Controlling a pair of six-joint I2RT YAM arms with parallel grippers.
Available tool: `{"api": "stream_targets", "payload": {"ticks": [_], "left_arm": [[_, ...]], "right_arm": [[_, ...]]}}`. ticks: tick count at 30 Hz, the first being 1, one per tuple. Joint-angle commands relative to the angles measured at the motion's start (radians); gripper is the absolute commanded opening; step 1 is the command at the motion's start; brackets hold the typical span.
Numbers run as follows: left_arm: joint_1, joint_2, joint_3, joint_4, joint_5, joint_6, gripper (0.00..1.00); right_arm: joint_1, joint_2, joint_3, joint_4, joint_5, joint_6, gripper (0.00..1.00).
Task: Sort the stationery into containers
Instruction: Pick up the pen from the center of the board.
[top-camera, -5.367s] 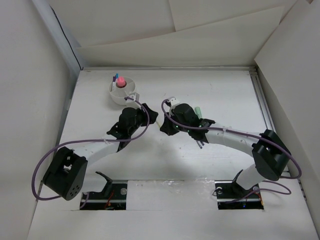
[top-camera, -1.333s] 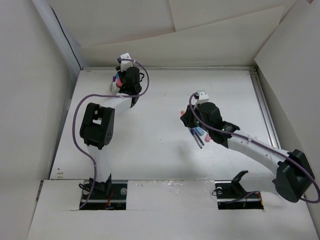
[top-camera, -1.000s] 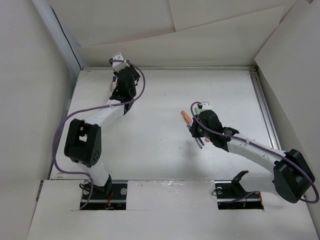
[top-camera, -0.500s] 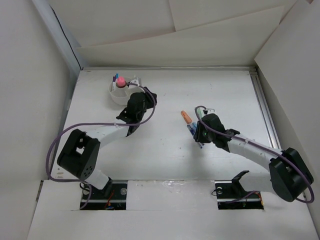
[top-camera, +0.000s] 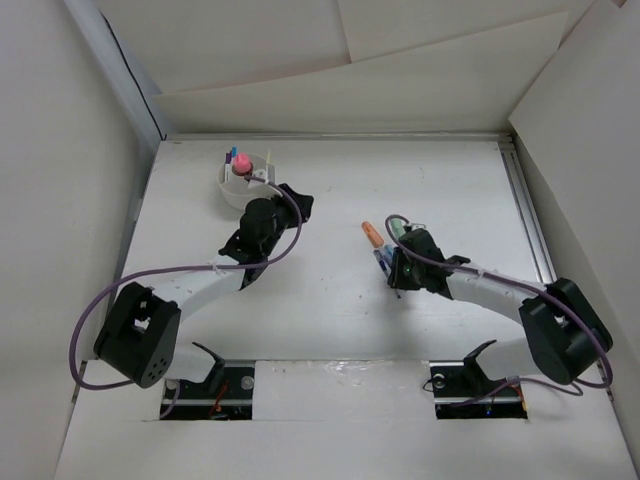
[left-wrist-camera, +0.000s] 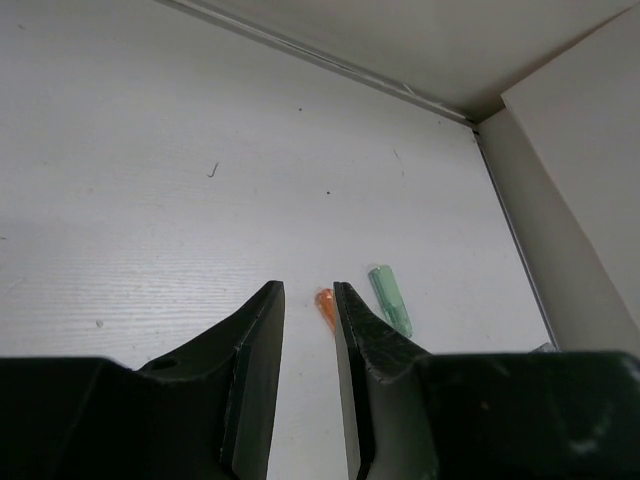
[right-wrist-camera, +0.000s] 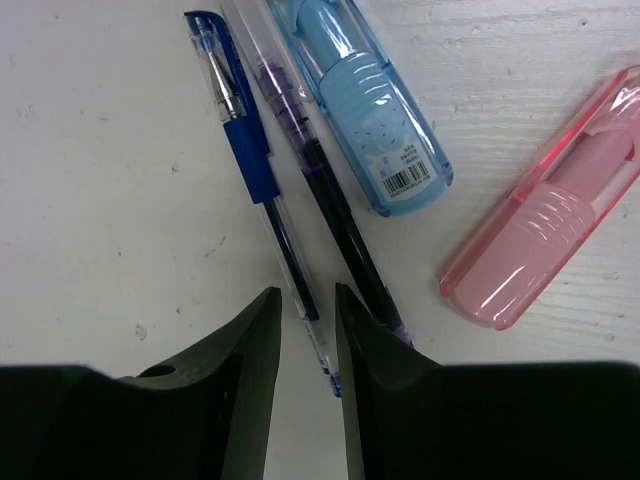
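The white divided cup (top-camera: 230, 193) stands at the back left with a pink-capped glue stick (top-camera: 240, 168) and short sticks upright in it. My left gripper (top-camera: 296, 197) hovers just right of the cup, slightly open and empty (left-wrist-camera: 309, 290). Far ahead of it lie an orange stick (left-wrist-camera: 324, 304) and a green stick (left-wrist-camera: 391, 299). My right gripper (right-wrist-camera: 307, 290) is open low over the table, its tips astride the end of a blue pen (right-wrist-camera: 255, 170). Beside the pen lie a purple pen (right-wrist-camera: 320, 190), a blue cased stick (right-wrist-camera: 365, 110) and a pink cased stick (right-wrist-camera: 545, 240).
White walls close the table in on the left, back and right. A raised rail (top-camera: 527, 220) runs along the right side. The orange stick (top-camera: 371, 235) and green stick (top-camera: 397, 229) lie just behind the right gripper (top-camera: 395, 270).
My left gripper has drawn back from above the cup towards the middle of the table. My right gripper has opened and come down over the pens.
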Motion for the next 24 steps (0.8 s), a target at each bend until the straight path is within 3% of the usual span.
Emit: {"api": "stream_targets", "payload": {"ticks": [1, 7, 12, 15, 24], "left_arm": [[0.002, -0.034, -0.021, 0.053, 0.039, -0.006, 0.23], [0.002, -0.054, -0.030, 0.044, 0.100, -0.006, 0.23], [0.002, -0.064, -0.031, 0.021, 0.142, -0.006, 0.24], [0.002, -0.085, -0.031, -0.029, 0.169, 0.013, 0.25], [0.011, -0.168, -0.052, -0.129, 0.211, 0.023, 0.33]], "right_arm": [[-0.005, 0.016, 0.012, 0.014, -0.018, 0.010, 0.34], [0.034, 0.071, 0.033, 0.023, -0.028, 0.010, 0.32], [0.084, 0.111, 0.055, 0.034, -0.009, 0.021, 0.09], [0.097, 0.111, 0.073, 0.034, 0.016, 0.012, 0.00], [0.173, -0.001, 0.153, 0.034, -0.011, -0.071, 0.00]]}}
